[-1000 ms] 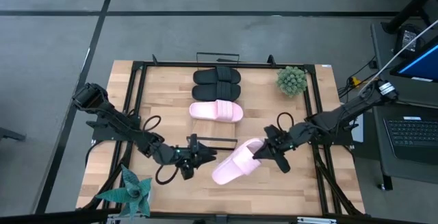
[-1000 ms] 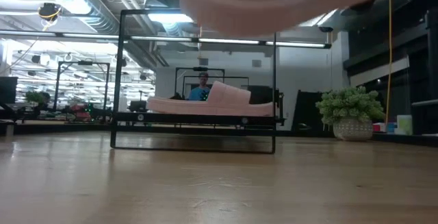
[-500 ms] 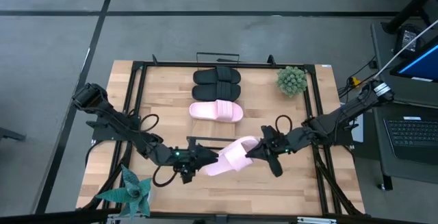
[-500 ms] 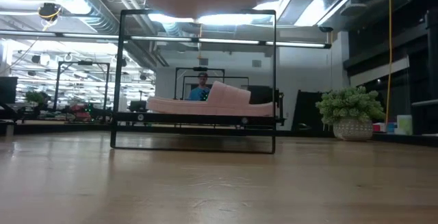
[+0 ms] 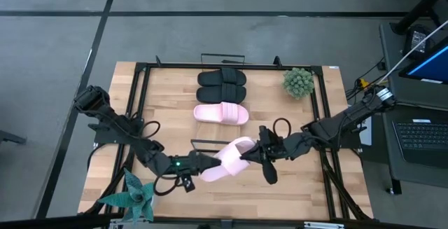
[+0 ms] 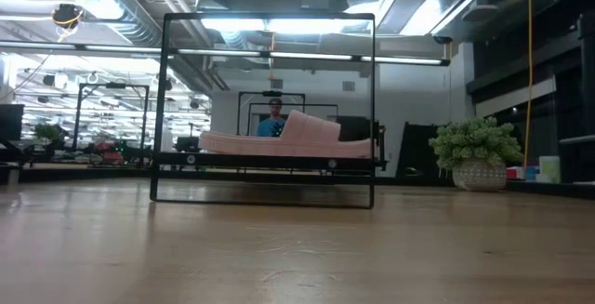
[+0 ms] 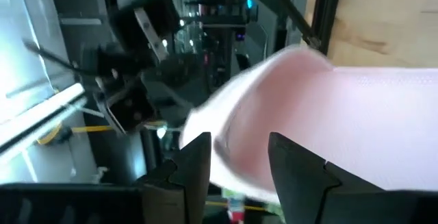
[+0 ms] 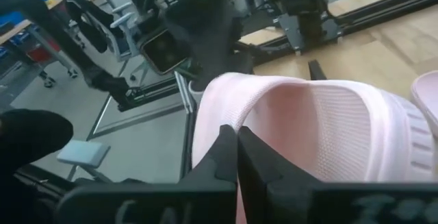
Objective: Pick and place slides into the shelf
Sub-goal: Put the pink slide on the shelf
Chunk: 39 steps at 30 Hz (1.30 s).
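The right gripper is pinching the pink slide by its strap, lifted above the counter in front of the shelf. The left gripper is meeting its other end, fingers spread around the edge. Steady both ends, keep the slide level, then carry it over the shelf's wire rail.
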Each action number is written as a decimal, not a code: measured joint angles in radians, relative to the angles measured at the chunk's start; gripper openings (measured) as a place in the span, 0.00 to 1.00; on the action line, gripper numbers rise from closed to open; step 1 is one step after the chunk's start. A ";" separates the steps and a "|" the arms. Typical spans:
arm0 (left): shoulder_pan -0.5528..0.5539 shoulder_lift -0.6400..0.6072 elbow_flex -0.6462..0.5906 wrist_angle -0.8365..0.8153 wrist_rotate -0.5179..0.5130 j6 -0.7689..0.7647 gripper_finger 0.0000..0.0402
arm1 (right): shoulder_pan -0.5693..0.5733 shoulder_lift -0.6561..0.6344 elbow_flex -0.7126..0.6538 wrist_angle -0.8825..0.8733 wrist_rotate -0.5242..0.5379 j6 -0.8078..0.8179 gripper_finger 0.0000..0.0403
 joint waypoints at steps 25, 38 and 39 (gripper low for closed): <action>0.038 0.000 -0.001 0.064 0.026 0.169 0.35 | -0.031 0.008 0.016 0.006 0.007 -0.016 0.00; 0.036 0.000 -0.002 0.064 0.022 0.133 0.04 | -0.031 0.008 0.016 0.016 0.007 -0.025 0.00; 0.036 0.000 -0.002 0.064 0.017 0.122 0.03 | -0.031 0.008 0.016 0.018 0.007 -0.027 0.00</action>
